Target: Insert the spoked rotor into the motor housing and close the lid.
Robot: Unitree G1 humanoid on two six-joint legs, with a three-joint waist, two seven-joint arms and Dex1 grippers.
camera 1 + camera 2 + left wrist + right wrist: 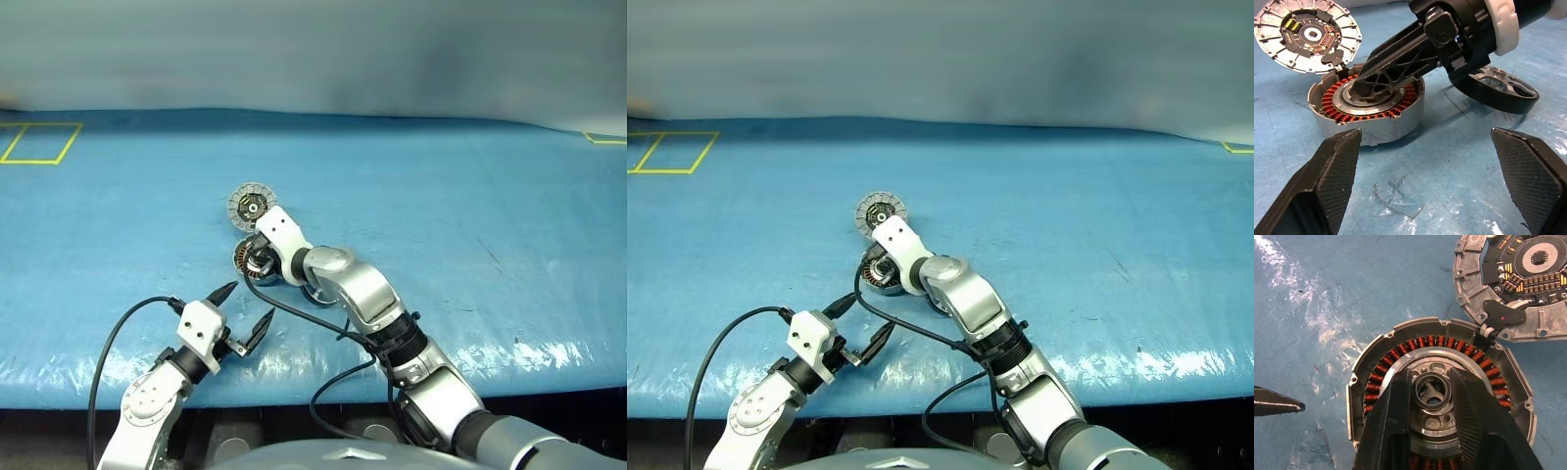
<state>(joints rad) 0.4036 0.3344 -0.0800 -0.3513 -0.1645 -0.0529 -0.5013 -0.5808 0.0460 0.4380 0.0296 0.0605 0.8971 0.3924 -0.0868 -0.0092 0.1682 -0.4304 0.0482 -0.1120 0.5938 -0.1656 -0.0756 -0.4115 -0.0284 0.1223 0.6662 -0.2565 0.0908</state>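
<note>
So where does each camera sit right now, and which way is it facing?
Left eye, right eye: on the head, looking forward and down over the blue table; both arms show, the right fingers at the motor housing.
Left wrist: along its own open fingers, level across the table at the housing, open lid, spoked rotor and right arm.
Right wrist: steeply down between its own fingers onto the housing's centre.
Shared: both wrist views see housing and lid.
</note>
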